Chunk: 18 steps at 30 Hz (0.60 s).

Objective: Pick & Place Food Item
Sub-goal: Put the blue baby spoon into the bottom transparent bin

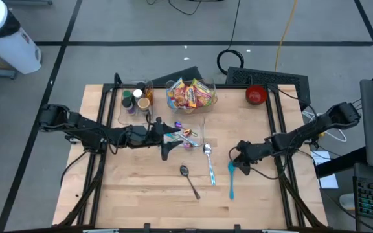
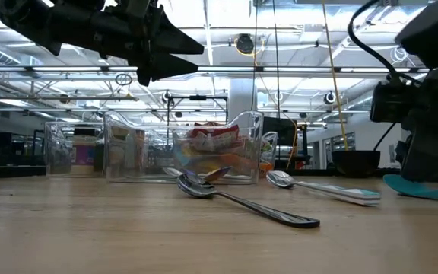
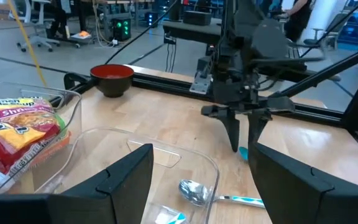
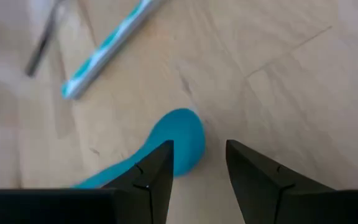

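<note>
Two arms reach in from the frame's edges in the high view, and we find the left gripper [image 1: 171, 134] just left of centre, over the clear tray [image 1: 198, 124] that holds a few small colourful things [image 1: 186, 134]. Its fingers [image 3: 126, 180] stand wide apart in its wrist view, with part of the tray and a metal spoon showing between them, and they have hold of nothing. In the low view this gripper hangs in the upper left of the frame, clear of the table [image 2: 90, 228].

The right gripper [image 1: 239, 156] sits right of centre in the high view, low over the bowl end of the teal spoon [image 1: 231, 176]. Its fingers [image 4: 151, 171] are parted a little, one tip over the spoon's [image 4: 176, 143] edge, and we cannot tell whether they touch it; they carry nothing.

The food packets [image 1: 190, 94] lie heaped in a clear bin [image 1: 212, 98] in the upper middle of the high view, just above the tray. To the left of that bin a second clear container [image 1: 122, 103] holds small jars [image 1: 135, 100]. A red bowl [image 1: 256, 94] stands upper right of centre.

Below the tray lie two more spoons: a plain metal one [image 1: 189, 180] pointing toward the bottom of the frame, and one with a teal-patterned handle [image 1: 210, 163] just to its right, beside the teal spoon.
</note>
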### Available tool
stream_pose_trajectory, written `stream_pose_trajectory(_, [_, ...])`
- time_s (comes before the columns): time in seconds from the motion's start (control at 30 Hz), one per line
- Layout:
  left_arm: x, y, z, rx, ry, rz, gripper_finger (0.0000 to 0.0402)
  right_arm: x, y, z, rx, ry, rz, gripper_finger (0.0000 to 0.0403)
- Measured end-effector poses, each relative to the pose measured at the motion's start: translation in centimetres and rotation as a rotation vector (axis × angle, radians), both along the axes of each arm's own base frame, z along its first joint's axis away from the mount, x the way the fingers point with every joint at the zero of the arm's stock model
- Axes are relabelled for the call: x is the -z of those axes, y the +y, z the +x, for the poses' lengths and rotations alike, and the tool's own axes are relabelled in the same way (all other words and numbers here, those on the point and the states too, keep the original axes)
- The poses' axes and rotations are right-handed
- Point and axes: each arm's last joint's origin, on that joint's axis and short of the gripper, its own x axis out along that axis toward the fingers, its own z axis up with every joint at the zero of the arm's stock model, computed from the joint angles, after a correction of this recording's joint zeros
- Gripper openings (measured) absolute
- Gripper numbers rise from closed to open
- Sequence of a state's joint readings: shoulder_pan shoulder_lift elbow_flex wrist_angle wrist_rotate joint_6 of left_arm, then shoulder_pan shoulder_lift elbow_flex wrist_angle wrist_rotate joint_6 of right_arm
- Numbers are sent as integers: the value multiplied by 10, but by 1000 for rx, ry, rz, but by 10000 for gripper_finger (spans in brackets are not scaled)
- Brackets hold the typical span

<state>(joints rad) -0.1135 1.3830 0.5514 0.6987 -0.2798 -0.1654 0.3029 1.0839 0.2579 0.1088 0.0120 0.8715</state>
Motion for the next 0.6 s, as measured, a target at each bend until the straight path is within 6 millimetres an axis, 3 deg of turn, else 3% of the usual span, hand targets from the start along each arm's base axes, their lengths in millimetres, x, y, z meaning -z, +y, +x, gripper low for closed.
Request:
stream_pose_trajectory(0.27, [0,0,0,-1,-1,-4,271,15,-4,-13,51,-142,102,141])
stream_pose_trajectory(0.6, [0,0,0,-1,-1,-5,271,22,-4,-13,25,-112,42,124])
